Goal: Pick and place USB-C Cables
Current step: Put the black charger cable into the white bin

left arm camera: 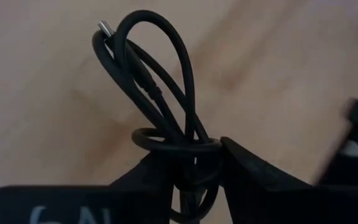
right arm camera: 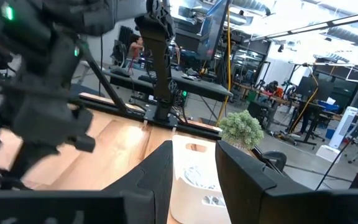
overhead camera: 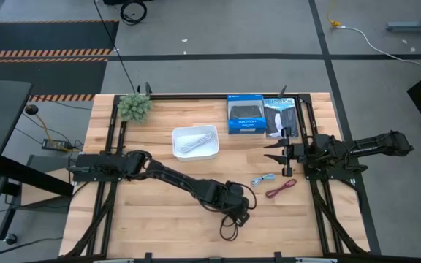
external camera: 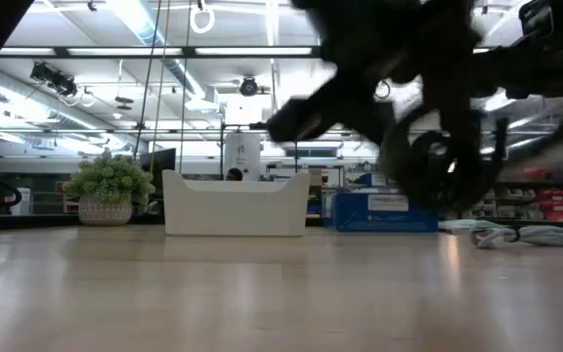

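Observation:
The black cable (left arm camera: 148, 81), a bundle of loops, is in my left gripper (left arm camera: 194, 177), which is shut on it over the table's near middle (overhead camera: 236, 210). The white cable (overhead camera: 194, 143) lies in the white bin (overhead camera: 212, 152). On the wood right of my left gripper rest the light blue-grey cable (overhead camera: 263, 180) and the dark red cable (overhead camera: 281, 189). My right gripper (overhead camera: 280, 157) is open at the table's right side, apart from them; its wrist view looks past the fingers (right arm camera: 191, 171) toward the bin (right arm camera: 194, 177). My left gripper pinches the black cable between its two fingers at the wrapped waist of the bundle (left arm camera: 176, 140), where one turn rings the strands. The long loops and a metal plug tip (left arm camera: 104, 28) stick out beyond the fingertips. In the low view the bundle (external camera: 428, 161) is clear of the table.
A blue retail box (overhead camera: 245, 115) and a black one (overhead camera: 280, 117) lie at the far right of the table. A small potted plant (overhead camera: 134, 107) stands at the far left corner. Open wood stretches along the near edge and to the left of the bin.

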Tool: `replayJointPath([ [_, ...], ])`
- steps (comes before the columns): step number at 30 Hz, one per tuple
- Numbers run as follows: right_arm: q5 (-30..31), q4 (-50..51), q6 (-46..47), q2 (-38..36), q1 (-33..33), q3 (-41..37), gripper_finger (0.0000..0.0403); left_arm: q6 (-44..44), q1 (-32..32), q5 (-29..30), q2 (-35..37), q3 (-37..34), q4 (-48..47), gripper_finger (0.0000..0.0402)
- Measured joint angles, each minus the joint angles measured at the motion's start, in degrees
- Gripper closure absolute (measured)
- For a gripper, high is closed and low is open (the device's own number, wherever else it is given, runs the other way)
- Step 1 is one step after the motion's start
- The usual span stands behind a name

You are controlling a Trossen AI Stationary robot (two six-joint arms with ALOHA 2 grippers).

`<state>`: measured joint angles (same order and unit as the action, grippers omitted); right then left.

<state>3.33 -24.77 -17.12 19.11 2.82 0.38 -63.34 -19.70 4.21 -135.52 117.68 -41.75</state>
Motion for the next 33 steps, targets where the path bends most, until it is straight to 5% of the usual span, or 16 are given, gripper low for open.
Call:
replayJointPath([
  [9, 0.0, 0.0, 0.0, 0.0, 0.0, 0.0, 0.0275, 14.3, 0.7, -9.3, 0.1, 17.3, -13.3, 0.0306],
  [14, 0.0, 0.0, 0.0, 0.0, 0.0, 0.0, 0.0275, 15.3, 1.9, -16.3, 5.8, 15.4, -8.9, 0.0309],
  [33, 0.0, -0.4, 0.0, 0.0, 0.0, 0.0, 0.0275, 26.8, 13.6, -6.5, 20.9, 15.4, -33.7, 0.0311],
])
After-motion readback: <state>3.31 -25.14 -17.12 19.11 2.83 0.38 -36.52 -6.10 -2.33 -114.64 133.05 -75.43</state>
